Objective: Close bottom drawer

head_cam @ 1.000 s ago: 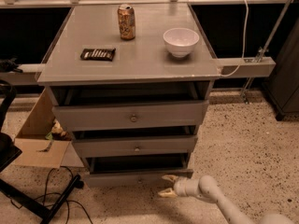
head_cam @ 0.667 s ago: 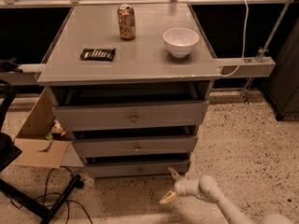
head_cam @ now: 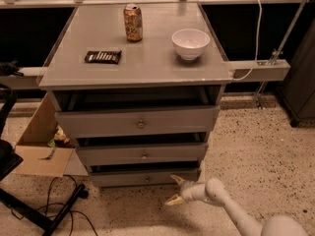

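Observation:
The bottom drawer (head_cam: pixel 142 178) is the lowest of three in the grey cabinet (head_cam: pixel 138 127). Its narrow grey front with a tiny round knob sits nearly flush, with only a thin dark gap above it. My gripper (head_cam: pixel 176 189) is low above the floor, just in front of the drawer's right part. Its two pale fingers are spread apart, one pointing up toward the drawer's corner and one pointing down-left. It holds nothing. The white arm (head_cam: pixel 231 208) runs off to the lower right.
On the cabinet top are a soda can (head_cam: pixel 133 22), a white bowl (head_cam: pixel 190 43) and a dark snack bar (head_cam: pixel 103 57). A cardboard box (head_cam: pixel 42 141) sits at the left. Black cables and a stand leg (head_cam: pixel 54 208) lie on the speckled floor.
The gripper has shifted slightly and now sits by the drawer's right end. The bottom drawer front looks pushed in just as far as a second ago.

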Motion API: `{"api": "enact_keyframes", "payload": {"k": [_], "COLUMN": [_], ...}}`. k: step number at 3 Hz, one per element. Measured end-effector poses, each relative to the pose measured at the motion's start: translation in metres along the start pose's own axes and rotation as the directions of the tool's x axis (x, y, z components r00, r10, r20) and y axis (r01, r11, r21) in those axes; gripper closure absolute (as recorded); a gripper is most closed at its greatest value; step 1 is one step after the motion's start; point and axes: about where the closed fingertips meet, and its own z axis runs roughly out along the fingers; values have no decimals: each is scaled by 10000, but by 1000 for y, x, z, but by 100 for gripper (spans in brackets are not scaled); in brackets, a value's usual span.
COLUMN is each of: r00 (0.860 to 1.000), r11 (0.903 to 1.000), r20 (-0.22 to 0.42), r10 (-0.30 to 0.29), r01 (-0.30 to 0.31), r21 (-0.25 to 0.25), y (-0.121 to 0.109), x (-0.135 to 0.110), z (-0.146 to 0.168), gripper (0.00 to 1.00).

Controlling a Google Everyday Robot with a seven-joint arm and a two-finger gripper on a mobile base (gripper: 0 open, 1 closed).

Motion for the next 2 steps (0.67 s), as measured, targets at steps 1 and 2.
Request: {"api": "enact_keyframes", "payload": {"k": [1, 2], "r00": [9990, 9983], "r11": [9990, 9981], "r20": [46, 39], "r10": [-439, -577], "r01": [439, 576], "r21": [-30, 225], "y": [-42, -62], "x": [-13, -13], "z": [26, 30], "gripper": [49, 72]}}
